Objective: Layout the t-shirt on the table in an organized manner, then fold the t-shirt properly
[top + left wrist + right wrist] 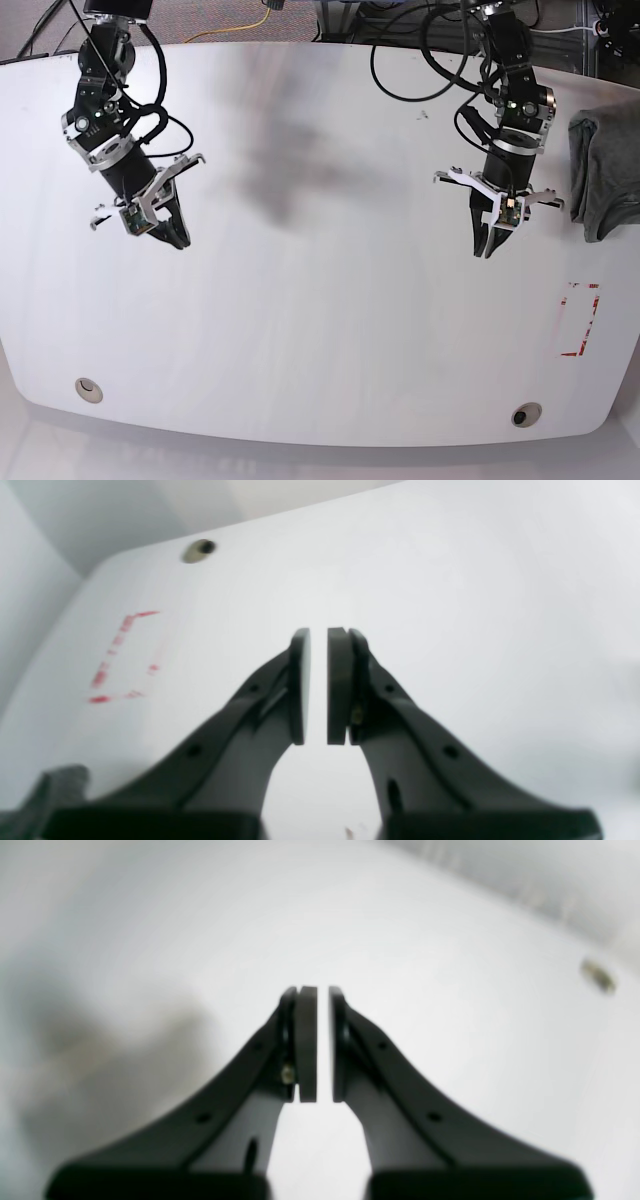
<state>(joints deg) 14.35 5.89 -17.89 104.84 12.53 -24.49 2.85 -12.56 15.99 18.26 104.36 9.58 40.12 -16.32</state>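
The big glossy white tabletop w/ rounded corners (320, 330) filled the base view, and nearly all of it was bare. The heather-grey knit t-shirt (603, 172) lay bunched in a crumpled heap at the table's far edge on that view's right side, partly cut off by the frame, not spread out at all. The red tape rectangle (581, 320) sat nearer than the shirt, well apart from it, on the same side of the table. Two round cable holes showed along the table's near edge: one (88, 389) toward the near-left corner, the other (525, 414) toward the near-right corner, just below the red tape. The left gripper (487, 247), black w/ white brackets, hung over the table between the shirt and the table's middle, near the shirt but not touching it; in the left wrist view its flat pads (339, 685) stood nearly pressed together w/ only a thin slit between, nothing pinched. The right gripper (180, 240) hung over the opposite side of the table, far from the shirt, tilted toward the table's centre; the right wrist view was blurred, yet its pads (306, 1042) also stood almost together w/ a narrow gap, holding nothing. A soft grey shadow (275, 150) lay on the table's far-middle part. Black cables (420, 60) ran past the table's far edge.
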